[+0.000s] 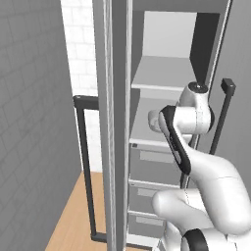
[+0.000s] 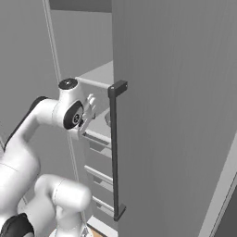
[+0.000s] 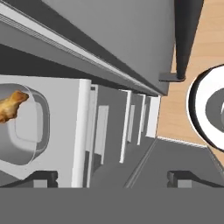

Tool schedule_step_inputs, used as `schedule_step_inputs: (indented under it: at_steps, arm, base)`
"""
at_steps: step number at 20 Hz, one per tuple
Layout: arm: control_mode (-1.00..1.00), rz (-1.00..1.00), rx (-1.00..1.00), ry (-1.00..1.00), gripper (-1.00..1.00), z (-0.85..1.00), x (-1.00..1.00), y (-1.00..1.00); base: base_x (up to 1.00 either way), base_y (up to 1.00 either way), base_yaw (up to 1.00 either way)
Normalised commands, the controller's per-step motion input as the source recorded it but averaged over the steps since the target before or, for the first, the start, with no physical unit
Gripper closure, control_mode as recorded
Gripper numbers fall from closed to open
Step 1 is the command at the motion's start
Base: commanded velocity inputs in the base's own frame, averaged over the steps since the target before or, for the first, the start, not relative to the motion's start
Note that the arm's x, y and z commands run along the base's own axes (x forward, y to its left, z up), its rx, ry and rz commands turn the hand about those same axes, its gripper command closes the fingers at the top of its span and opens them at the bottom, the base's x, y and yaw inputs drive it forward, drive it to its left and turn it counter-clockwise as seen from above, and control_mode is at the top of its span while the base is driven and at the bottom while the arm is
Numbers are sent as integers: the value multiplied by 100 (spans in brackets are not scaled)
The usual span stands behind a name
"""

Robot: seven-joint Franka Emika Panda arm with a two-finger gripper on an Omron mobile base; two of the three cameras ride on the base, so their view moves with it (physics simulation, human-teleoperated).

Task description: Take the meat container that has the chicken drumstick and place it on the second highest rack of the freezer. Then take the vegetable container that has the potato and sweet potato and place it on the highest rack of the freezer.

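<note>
One chicken drumstick (image 3: 11,106) in its container (image 3: 26,127), hand view.

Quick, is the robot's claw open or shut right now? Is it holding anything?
Gripper: open and holding nothing. The container with the chicken drumstick sits apart from it on a freezer shelf.

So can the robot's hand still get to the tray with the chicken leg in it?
Probably yes. The gripper is open and holds nothing, and the meat container with the chicken drumstick sits on an open freezer shelf nearby. Nothing stands between them.
</note>
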Motion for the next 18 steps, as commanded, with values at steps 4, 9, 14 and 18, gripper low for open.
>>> schedule_step_inputs:
  at_steps: [4, 9, 14, 18]
  arm:
    - [-100, 3, 0, 1, -100, 27, -89, 56]
    - [-100, 4, 0, 0, -100, 26, -68, 26]
    - [-100, 2, -1, 3, -100, 45, -34, 18]
    - [-100, 10, 0, 2, -100, 44, -6, 5]
  base:
    - [0, 0, 0]
    - [0, 0, 0]
    - [0, 0, 0]
    - [0, 0, 0]
